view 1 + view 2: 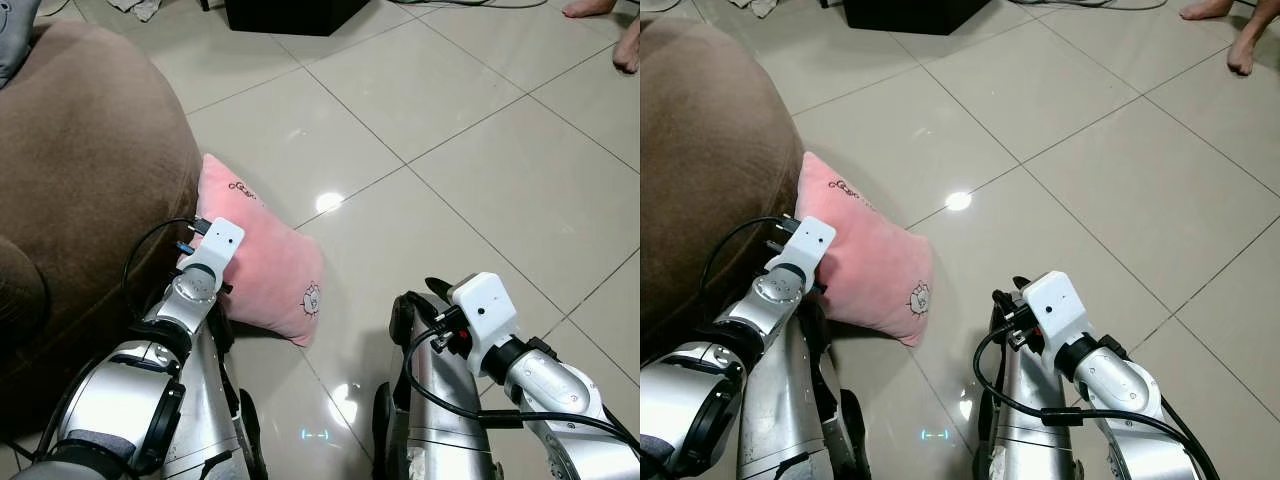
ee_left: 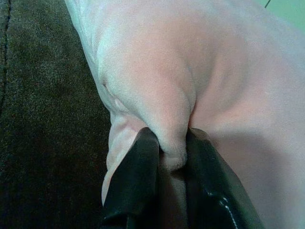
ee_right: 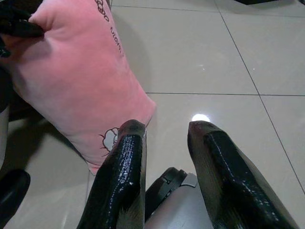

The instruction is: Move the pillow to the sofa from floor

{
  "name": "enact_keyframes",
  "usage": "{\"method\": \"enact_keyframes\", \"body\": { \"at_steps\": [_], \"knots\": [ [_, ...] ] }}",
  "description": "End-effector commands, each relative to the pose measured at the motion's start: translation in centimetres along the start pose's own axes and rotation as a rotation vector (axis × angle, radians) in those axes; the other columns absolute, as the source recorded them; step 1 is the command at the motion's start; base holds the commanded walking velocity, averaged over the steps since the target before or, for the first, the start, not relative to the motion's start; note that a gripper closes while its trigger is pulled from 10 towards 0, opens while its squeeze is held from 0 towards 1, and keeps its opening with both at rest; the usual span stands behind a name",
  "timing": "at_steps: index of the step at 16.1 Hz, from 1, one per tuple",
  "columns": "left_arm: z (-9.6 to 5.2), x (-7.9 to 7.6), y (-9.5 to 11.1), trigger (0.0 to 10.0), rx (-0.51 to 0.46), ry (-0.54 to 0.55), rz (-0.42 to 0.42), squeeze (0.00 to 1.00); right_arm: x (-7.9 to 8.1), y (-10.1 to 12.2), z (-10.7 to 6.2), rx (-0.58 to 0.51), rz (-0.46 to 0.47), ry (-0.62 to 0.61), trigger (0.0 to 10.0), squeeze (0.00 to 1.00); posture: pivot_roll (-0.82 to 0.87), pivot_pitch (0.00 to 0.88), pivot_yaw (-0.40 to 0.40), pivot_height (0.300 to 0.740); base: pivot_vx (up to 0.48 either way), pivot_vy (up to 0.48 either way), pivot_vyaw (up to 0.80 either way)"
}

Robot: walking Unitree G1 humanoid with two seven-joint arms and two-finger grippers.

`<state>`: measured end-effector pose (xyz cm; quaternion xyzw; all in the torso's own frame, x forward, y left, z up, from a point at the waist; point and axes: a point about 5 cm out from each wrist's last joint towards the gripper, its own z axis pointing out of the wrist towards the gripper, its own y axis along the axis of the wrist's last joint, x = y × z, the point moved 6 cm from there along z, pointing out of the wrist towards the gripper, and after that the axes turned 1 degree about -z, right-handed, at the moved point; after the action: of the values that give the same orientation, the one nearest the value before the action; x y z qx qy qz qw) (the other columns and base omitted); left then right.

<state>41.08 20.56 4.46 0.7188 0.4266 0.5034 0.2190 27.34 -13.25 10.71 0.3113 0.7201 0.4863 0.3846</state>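
The pink pillow [image 1: 262,252] stands on the tiled floor [image 1: 470,160], leaning against the brown sofa [image 1: 80,170]. The left end effector [image 2: 167,157] is closed on a small fold of the pillow's edge on the side near the sofa, while the right end effector [image 3: 164,138] hangs with its fingers apart, over bare floor to the right of the pillow. I think this pinch takes only a little soft fabric, so in lifting, the pillow's weight may pull the fold out, or the pillow may catch on the sofa.
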Motion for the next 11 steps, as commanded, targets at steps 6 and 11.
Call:
{"method": "enact_keyframes", "body": {
  "at_steps": [6,11],
  "knots": [
    [-0.1,-0.8,-0.4,0.0,0.014,-0.025,-0.037,0.0,-0.4,0.0,-0.5,0.007,-0.007,-0.017,10.0,0.0,-0.12,0.245,-0.013,0.431,0.0,0.0,0.0],
    [0.0,-1.4,1.7,0.0,-0.066,-0.069,-0.214,0.0,-0.9,0.4,-0.5,-0.017,-0.005,-0.061,10.0,0.0,-0.12,0.186,-0.012,0.431,0.0,0.0,0.0]
  ]
}}
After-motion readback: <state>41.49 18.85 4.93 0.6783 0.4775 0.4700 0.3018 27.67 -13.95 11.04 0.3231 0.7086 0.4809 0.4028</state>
